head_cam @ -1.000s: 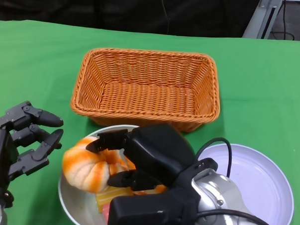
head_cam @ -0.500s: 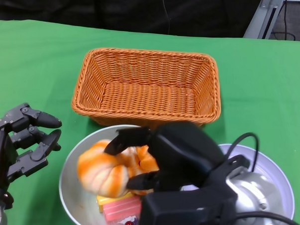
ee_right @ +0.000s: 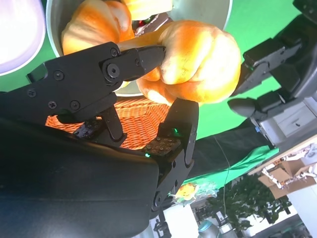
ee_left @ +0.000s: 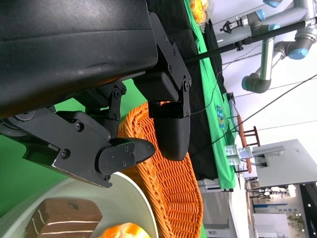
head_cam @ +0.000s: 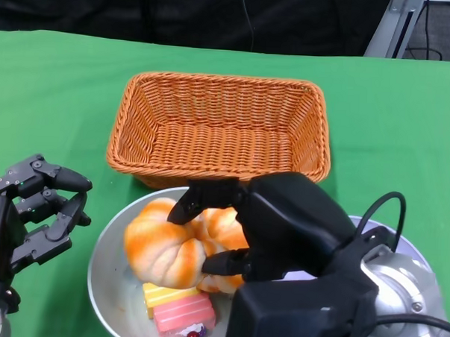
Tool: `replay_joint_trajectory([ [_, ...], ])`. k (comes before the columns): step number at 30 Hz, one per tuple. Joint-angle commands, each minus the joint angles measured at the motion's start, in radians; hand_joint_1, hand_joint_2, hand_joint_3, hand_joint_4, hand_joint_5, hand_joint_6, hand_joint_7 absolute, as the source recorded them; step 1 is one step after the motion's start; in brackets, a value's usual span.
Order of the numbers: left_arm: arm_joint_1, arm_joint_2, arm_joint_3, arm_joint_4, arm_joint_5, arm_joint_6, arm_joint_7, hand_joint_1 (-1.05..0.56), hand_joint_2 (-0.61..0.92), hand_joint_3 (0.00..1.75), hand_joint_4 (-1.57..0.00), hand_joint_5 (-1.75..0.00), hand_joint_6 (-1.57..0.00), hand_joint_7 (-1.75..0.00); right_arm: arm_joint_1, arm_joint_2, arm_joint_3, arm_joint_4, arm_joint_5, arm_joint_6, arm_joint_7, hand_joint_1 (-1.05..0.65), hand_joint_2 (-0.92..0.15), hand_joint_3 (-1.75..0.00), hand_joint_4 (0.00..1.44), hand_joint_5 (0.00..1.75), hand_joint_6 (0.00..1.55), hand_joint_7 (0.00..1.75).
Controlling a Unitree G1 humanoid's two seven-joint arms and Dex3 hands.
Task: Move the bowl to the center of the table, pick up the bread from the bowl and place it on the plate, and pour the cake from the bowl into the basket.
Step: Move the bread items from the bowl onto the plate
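Note:
An orange-and-white twisted bread (head_cam: pixel 173 244) hangs just above the silver bowl (head_cam: pixel 108 272), gripped by my right hand (head_cam: pixel 278 230). In the right wrist view the bread (ee_right: pixel 198 62) sits between the black fingers (ee_right: pixel 124 62). A pink and yellow cake slice (head_cam: pixel 181 310) lies in the bowl below it. The white plate (head_cam: pixel 419 259) is to the right, largely behind my right arm. The orange wicker basket (head_cam: pixel 219 131) stands empty behind the bowl. My left hand (head_cam: pixel 32 212) hovers left of the bowl, fingers apart and holding nothing. The left wrist view shows the bowl rim (ee_left: pixel 143 208) and a brown cake piece (ee_left: pixel 64 223).
Green cloth covers the table (head_cam: pixel 56 94). A robot-arm base (head_cam: pixel 399 27) stands past the far right edge. The left wrist view shows a dark backdrop and other robot arms (ee_left: pixel 267 44) in the room.
My right hand has carried the bread rightward across the bowl, uncovering the cake slice. The left hand has hardly moved.

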Motion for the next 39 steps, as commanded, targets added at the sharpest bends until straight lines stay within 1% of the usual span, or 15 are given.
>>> replay_joint_trajectory([
  [1,-0.012,0.02,0.011,0.012,-0.009,-0.021,-0.013,-0.08,0.63,0.76,-0.76,-1.41,-0.8,-1.08,-0.005,-0.007,-0.031,-0.033,0.022,-0.006,-0.004,-0.19,-0.92,-0.35,0.8,1.75,0.75,1.01],
  [6,-0.012,0.021,0.01,0.018,-0.009,-0.03,-0.016,-0.09,0.62,0.76,-0.77,-1.41,-0.8,-1.07,-0.005,-0.005,-0.052,-0.048,0.049,-0.016,-0.009,-0.19,-0.92,-0.35,0.81,1.75,0.76,1.01],
  [8,-0.012,0.021,0.01,0.016,-0.004,-0.026,-0.009,-0.09,0.62,0.76,-0.77,-1.41,-0.81,-1.07,-0.009,-0.006,-0.056,-0.06,0.059,-0.01,-0.003,-0.19,-0.92,-0.37,0.82,1.75,0.73,1.09],
  [12,-0.009,0.022,0.008,0.011,0.005,-0.029,-0.006,-0.07,0.62,0.79,-0.77,-1.41,-0.81,-1.07,-0.006,-0.009,-0.059,-0.084,0.064,0.012,0.012,-0.19,-0.92,-0.36,0.81,1.75,0.71,1.16],
  [14,-0.008,0.021,0.007,0.007,0.008,-0.028,-0.004,-0.08,0.61,0.82,-0.76,-1.42,-0.81,-1.07,-0.003,-0.011,-0.061,-0.094,0.062,0.023,0.021,-0.19,-0.92,-0.36,0.81,1.75,0.66,1.27],
  [17,-0.008,0.02,0.009,0.007,0.0,-0.029,-0.011,-0.08,0.6,0.83,-0.76,-1.42,-0.81,-1.08,0.004,-0.023,-0.068,-0.114,0.066,0.034,0.036,-0.18,-0.92,-0.38,0.81,1.75,0.63,1.35],
  [21,-0.007,0.022,0.009,0.006,0.002,-0.026,-0.008,-0.08,0.6,0.83,-0.76,-1.42,-0.81,-1.08,0.015,-0.043,-0.082,-0.144,0.071,0.041,0.056,-0.18,-0.92,-0.39,0.82,1.75,0.62,1.38],
  [25,-0.008,0.023,0.01,0.007,0.006,-0.025,-0.005,-0.08,0.6,0.82,-0.76,-1.41,-0.81,-1.08,0.027,-0.064,-0.1,-0.174,0.087,0.046,0.074,-0.16,-0.91,-0.43,0.81,1.75,0.61,1.44],
  [29,-0.012,0.025,0.011,0.018,0.007,-0.037,-0.008,-0.07,0.6,0.83,-0.76,-1.42,-0.81,-1.08,0.043,-0.082,-0.125,-0.206,0.114,0.054,0.087,-0.14,-0.85,-0.56,0.81,1.75,0.57,1.54],
  [31,-0.012,0.027,0.01,0.02,0.006,-0.04,-0.01,-0.06,0.6,0.85,-0.76,-1.42,-0.81,-1.09,0.051,-0.091,-0.134,-0.22,0.119,0.067,0.096,-0.14,-0.84,-0.58,0.81,1.75,0.56,1.55],
  [33,-0.012,0.029,0.009,0.02,0.007,-0.043,-0.011,-0.04,0.59,0.88,-0.76,-1.43,-0.8,-1.1,0.061,-0.102,-0.144,-0.229,0.126,0.065,0.098,-0.14,-0.82,-0.62,0.8,1.75,0.59,1.46],
  [36,-0.01,0.03,0.007,0.016,0.005,-0.042,-0.012,-0.05,0.57,0.9,-0.76,-1.43,-0.8,-1.1,0.076,-0.116,-0.16,-0.238,0.141,0.058,0.101,-0.14,-0.81,-0.63,0.79,1.75,0.61,1.39],
  [39,-0.008,0.029,0.007,0.012,0.005,-0.039,-0.007,-0.06,0.57,0.9,-0.76,-1.43,-0.8,-1.1,0.093,-0.133,-0.19,-0.25,0.176,0.054,0.103,-0.14,-0.79,-0.63,0.81,1.75,0.63,1.36],
])
